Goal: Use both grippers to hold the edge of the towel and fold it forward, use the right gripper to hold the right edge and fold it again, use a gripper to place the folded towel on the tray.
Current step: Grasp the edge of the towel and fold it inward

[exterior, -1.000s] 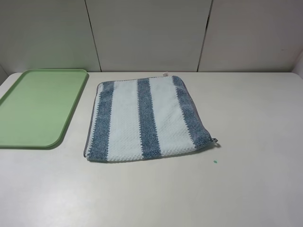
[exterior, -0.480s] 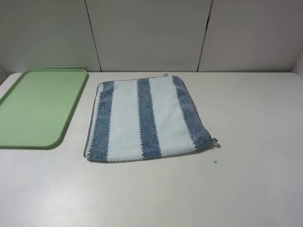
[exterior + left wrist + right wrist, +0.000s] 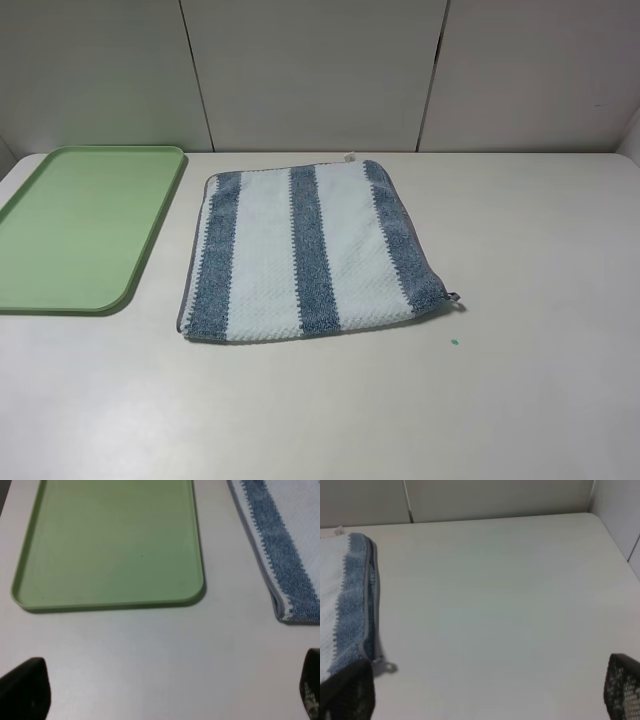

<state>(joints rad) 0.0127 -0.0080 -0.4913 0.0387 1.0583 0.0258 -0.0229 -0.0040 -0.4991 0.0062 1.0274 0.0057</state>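
The towel (image 3: 305, 250) lies flat on the bench (image 3: 540, 240) near the middle. The tray (image 3: 85, 225) sits beside it on the left, with a strip of bare bench between them. The towel is striped blue and white terry with a grey bound rim. At the near left corner in the left wrist view, and along the right rim in the right wrist view, it seems to lie in two layers.

It is likely light, soft and limp. It should sag between two holds and drag on the bench rather than slide, and it has no stiffness to push against. The bound rim is the firmest part, so the near corners look like the best places to pinch. The fingers should close on every layer there, or the lower one may stay behind. A small loop (image 3: 452, 297) sticks out at the near right corner and could snag.

The left fingers (image 3: 25, 690) are spread wide and hold nothing, hanging over bare bench short of the tray. The right fingers (image 3: 347, 692) are also spread and empty, one of them close by the loop corner.
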